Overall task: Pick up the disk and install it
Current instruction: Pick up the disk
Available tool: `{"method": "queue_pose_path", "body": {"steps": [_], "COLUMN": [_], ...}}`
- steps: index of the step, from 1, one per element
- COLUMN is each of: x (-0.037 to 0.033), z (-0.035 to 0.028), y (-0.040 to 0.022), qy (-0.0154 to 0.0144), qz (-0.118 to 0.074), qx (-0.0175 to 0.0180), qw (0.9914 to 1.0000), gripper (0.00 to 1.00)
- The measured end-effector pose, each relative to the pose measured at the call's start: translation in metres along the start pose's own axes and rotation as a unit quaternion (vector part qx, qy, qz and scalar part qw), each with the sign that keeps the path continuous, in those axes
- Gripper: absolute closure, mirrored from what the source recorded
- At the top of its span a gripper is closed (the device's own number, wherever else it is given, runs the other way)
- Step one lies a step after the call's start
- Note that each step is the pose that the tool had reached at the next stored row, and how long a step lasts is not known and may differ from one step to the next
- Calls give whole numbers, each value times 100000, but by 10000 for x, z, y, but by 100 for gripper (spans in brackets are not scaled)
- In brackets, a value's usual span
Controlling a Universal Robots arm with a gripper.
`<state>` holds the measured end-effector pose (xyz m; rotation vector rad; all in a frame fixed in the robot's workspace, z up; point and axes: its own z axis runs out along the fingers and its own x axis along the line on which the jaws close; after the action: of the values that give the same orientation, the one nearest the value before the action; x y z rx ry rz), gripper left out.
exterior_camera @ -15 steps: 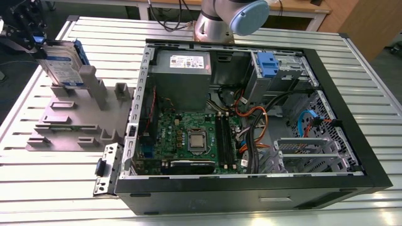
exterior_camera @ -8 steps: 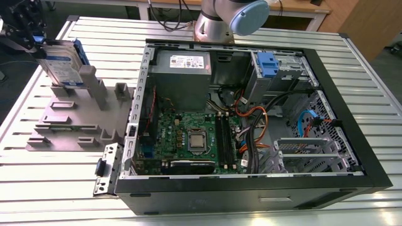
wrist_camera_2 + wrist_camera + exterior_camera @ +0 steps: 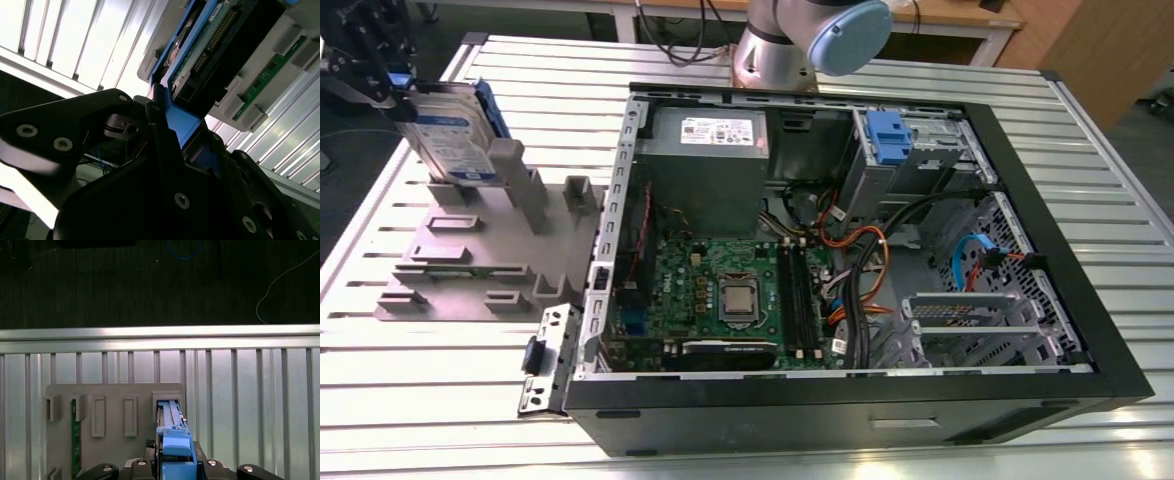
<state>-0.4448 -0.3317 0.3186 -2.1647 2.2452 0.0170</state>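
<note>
In the exterior view my claw [image 3: 390, 92] hangs at the exterior view's left, above the grey rack [image 3: 467, 255] beside the open computer case [image 3: 854, 410]. It pinches the top of the disk [image 3: 447, 135], which stands tilted with its lower end at the rack. In the second wrist view my fingers [image 3: 160, 135] clamp the disk's blue bracket [image 3: 182, 125]. In the first wrist view the disk runs edge-on from my claw to a rack slot.

Bright, even light; the ribbed table [image 3: 75, 40] glares white, the near hand [image 3: 181, 129] sits dark.
</note>
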Motion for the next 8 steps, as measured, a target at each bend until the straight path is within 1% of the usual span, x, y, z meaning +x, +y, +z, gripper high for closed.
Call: {"method": "queue_pose_path", "body": {"steps": [4,8], "x": [0,-1], "z": [-21,-28], "y": [0,0], "qy": [1,1], "qz": [0,-1], "qx": [-2,0], "qw": [100000,100000], "gripper": [64,64]}}
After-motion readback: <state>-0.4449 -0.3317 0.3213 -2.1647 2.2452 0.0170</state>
